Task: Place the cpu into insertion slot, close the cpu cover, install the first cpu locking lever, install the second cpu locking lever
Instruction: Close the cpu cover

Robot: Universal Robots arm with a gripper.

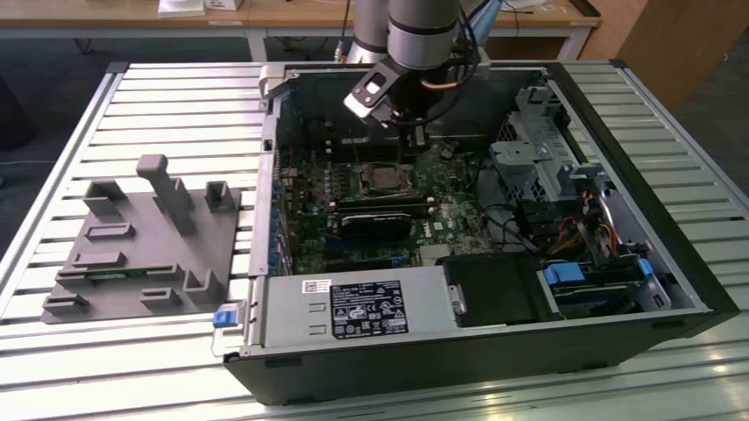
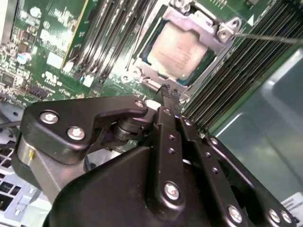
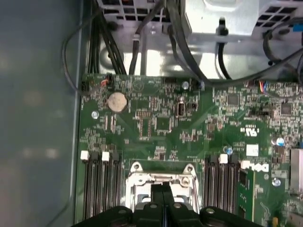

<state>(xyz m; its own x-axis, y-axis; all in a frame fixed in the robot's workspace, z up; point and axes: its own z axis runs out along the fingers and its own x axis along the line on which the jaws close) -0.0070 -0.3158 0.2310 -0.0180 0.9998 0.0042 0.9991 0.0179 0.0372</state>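
Note:
The cpu [image 2: 176,47], pale metal top up, lies in the insertion slot [image 1: 381,178] on the green board. The silvery cpu cover [image 2: 201,21] lies flat around it, framing the chip through its window; the same cover [image 3: 141,180] also appears in the first wrist view. A thin metal lever rod [image 2: 270,38] runs out from one corner of the cover. My gripper [image 2: 165,91] hangs just beside the socket's edge, fingers pressed together with nothing between them. It stands over the socket's far side [image 1: 412,149], and its tips [image 3: 163,188] overlap the cover.
Memory slots [image 2: 246,66] flank the socket on both sides. A black card [image 1: 374,221] lies just in front of the socket. The case holds a power supply [image 1: 339,307], a drive cage [image 1: 532,162] and cables [image 3: 142,42]. A grey fixture block [image 1: 140,237] sits on the slatted table.

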